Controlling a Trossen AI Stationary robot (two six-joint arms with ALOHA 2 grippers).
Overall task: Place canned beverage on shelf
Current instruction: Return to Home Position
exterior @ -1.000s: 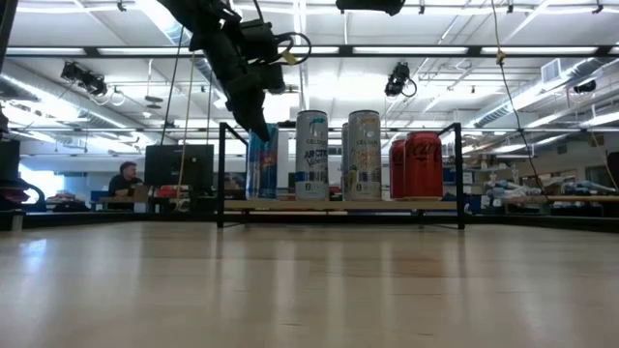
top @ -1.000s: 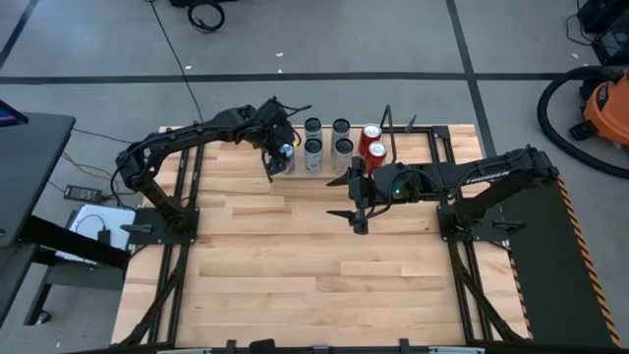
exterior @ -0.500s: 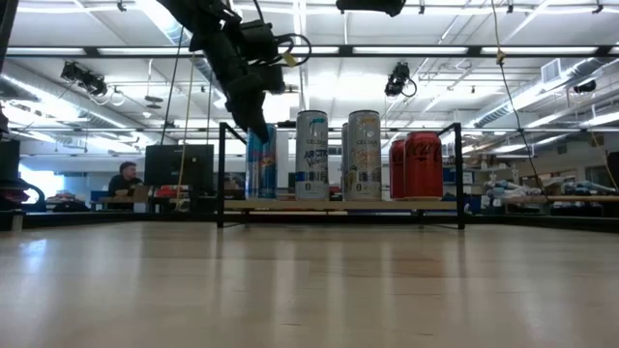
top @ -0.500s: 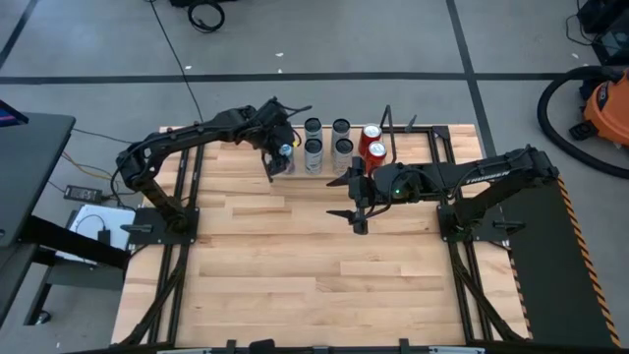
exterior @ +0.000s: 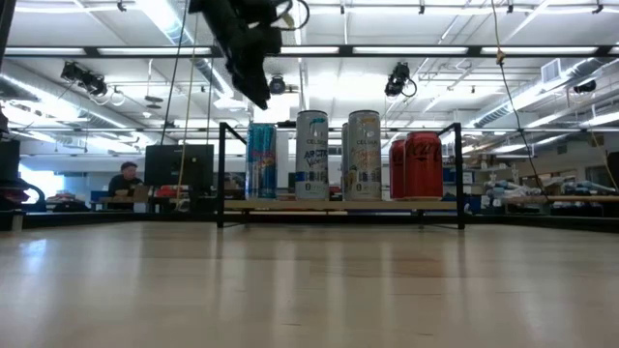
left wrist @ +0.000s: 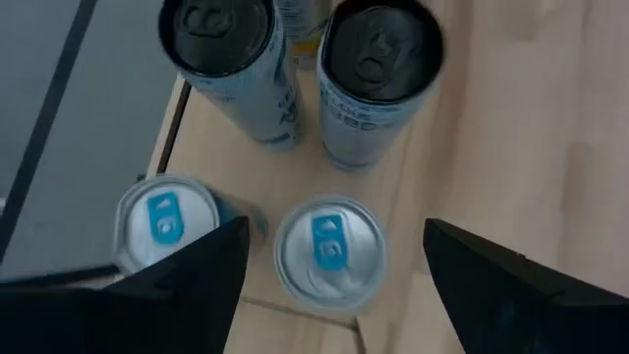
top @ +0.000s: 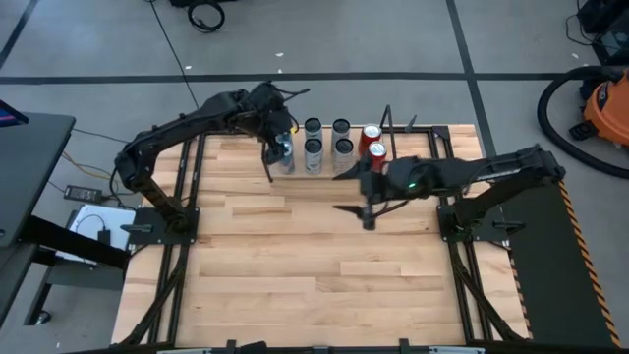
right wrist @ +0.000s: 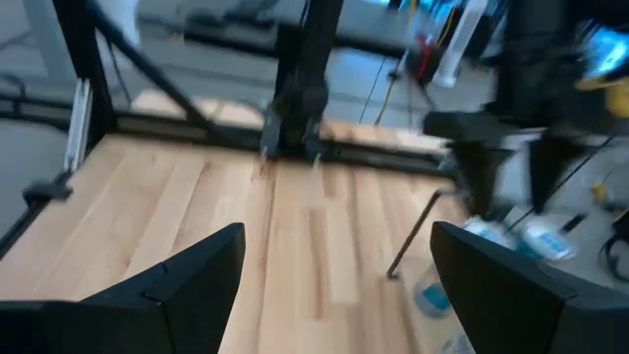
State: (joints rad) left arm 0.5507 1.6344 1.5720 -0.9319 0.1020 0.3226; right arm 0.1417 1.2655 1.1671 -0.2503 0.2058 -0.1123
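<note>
Left wrist view, lower middle: left pincer (left wrist: 332,241) wide above blue soda can (left wrist: 327,258) on shelf (exterior: 338,204); likely light, thin-walled, slick, best clasped mid-body; right pincer (right wrist: 336,236) wide.

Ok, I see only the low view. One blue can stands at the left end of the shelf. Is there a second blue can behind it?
Observer: Yes. The left wrist view looks down on two blue cans, one behind the other, next to the white cans.
Operator: Good. The left gripper hangs above that can. I cannot find the right gripper. Where is it?
Observer: The high view shows the right gripper open and empty over the bare table, in front of the red cans.
</note>
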